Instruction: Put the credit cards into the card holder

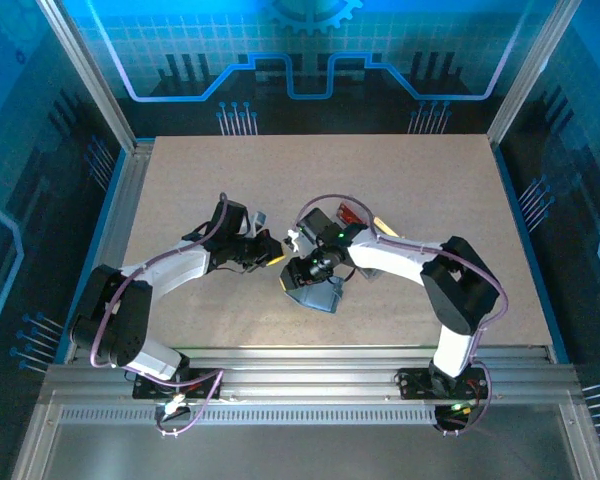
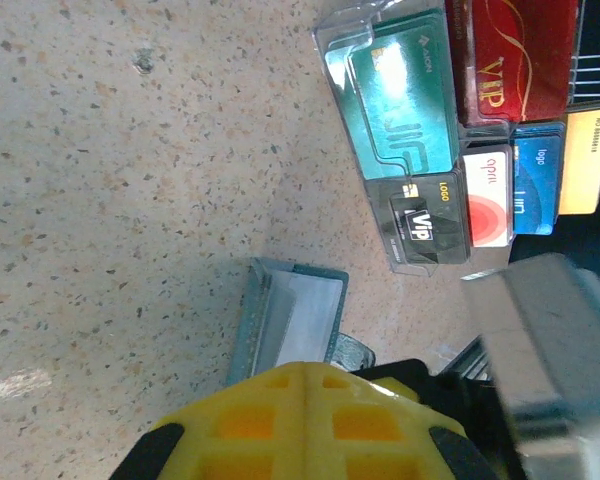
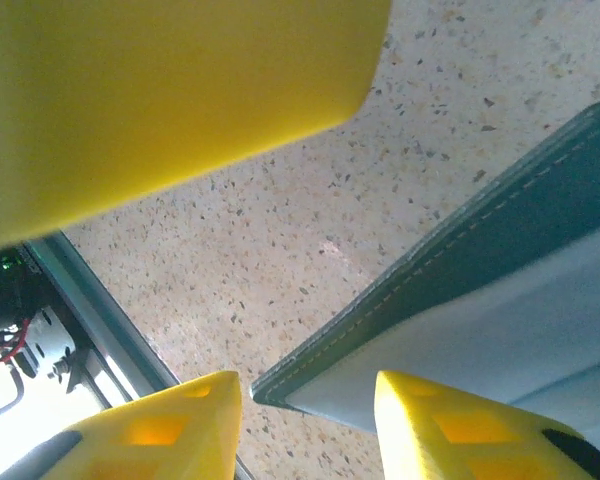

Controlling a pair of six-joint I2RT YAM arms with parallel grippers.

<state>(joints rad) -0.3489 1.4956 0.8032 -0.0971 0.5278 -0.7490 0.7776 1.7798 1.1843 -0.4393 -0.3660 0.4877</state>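
Note:
The slate-blue card holder point(image 1: 320, 297) is held open above the table between my two grippers. In the left wrist view the card holder point(image 2: 290, 315) shows its pale inside just past my left gripper point(image 2: 306, 368), whose yellow fingers are pressed together on its edge. My left gripper point(image 1: 278, 258) sits at the holder's left. My right gripper point(image 1: 302, 272) hangs over it. In the right wrist view a stitched corner of the card holder point(image 3: 500, 300) lies between the spread fingers of my right gripper point(image 3: 305, 400). The credit cards, teal point(image 2: 400, 90), red point(image 2: 515, 55), blue point(image 2: 538, 180) and orange point(image 2: 588, 160), stand in a tray.
The clear plastic tray point(image 2: 332, 30) also holds a black card point(image 2: 425, 215) and a white-and-red card point(image 2: 488, 200). The tray point(image 1: 358, 214) sits just behind the right forearm. A blurred grey part of the right arm point(image 2: 550, 340) is close on the right. The table's metal front rail point(image 3: 90, 300) is near.

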